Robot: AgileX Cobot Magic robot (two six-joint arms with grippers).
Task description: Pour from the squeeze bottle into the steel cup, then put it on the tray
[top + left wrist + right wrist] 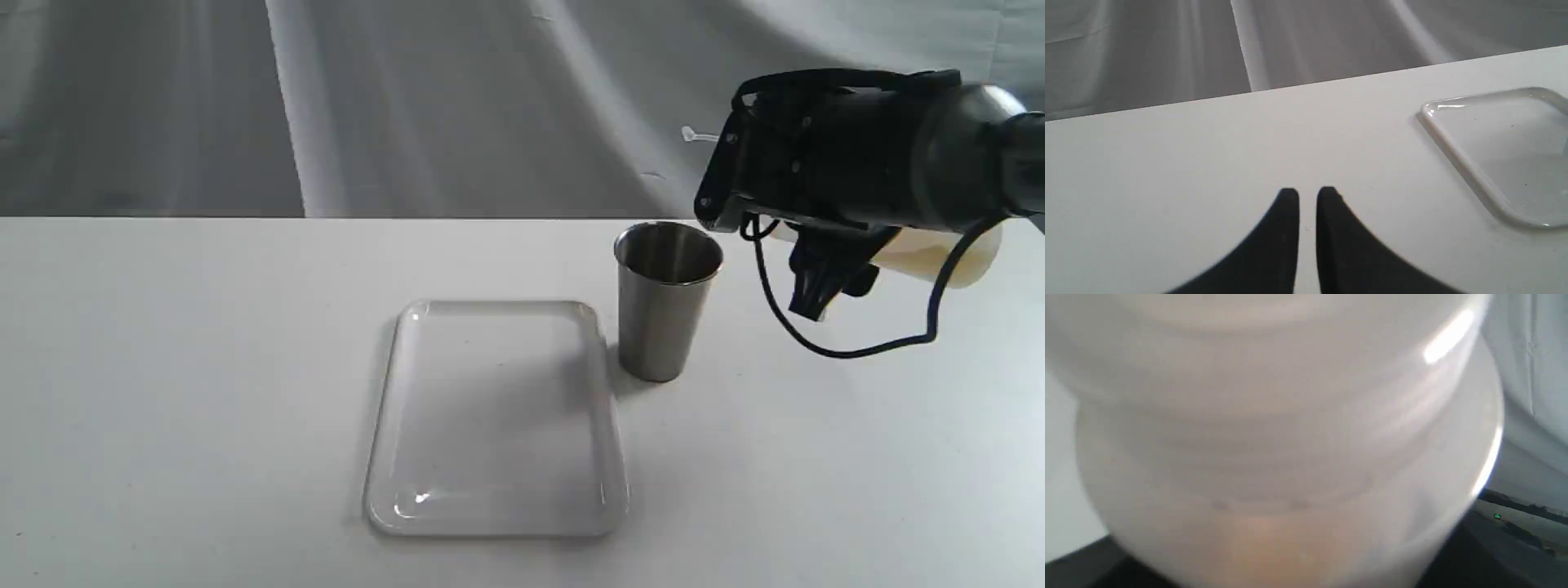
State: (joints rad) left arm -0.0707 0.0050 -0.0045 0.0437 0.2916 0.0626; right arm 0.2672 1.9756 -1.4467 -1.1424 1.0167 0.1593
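**Bottle tipped beside the cup**

The right claw (pixel 820 282) grips the squeeze bottle (pixel 971 253), tipped nearly sideways in the air just beside the steel cup (pixel 665 310), apparently for pouring. The tray (pixel 490 306) waits on the desk (pixel 163 367). The left claw (pixel 1307 196), nearly closed on nothing, keeps clear.

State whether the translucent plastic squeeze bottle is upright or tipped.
Tipped: the translucent plastic squeeze bottle lies nearly sideways, held off the table beside the brushed steel cup.
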